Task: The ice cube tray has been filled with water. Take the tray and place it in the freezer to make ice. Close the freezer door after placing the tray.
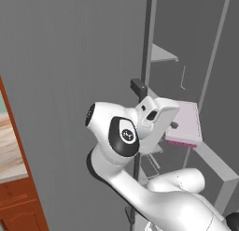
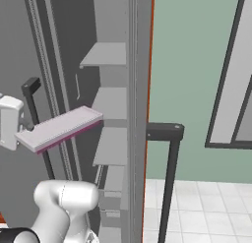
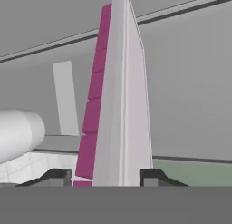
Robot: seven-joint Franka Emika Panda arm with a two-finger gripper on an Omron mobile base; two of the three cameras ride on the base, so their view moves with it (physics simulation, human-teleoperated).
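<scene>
While clamping the ice cube tray [image 2: 59, 129], tool [image 3: 105, 177] level at the freezer [image 2: 115, 89]

Flat matte-grey inner shelves [image 2: 104, 55] are seen stacked one above another inside the tall grey freezer [image 2: 118, 30], each shown bare on top. A white tiled floor [image 2: 206, 212] is seen below beside it, with a dark door handle in front of it.
</scene>
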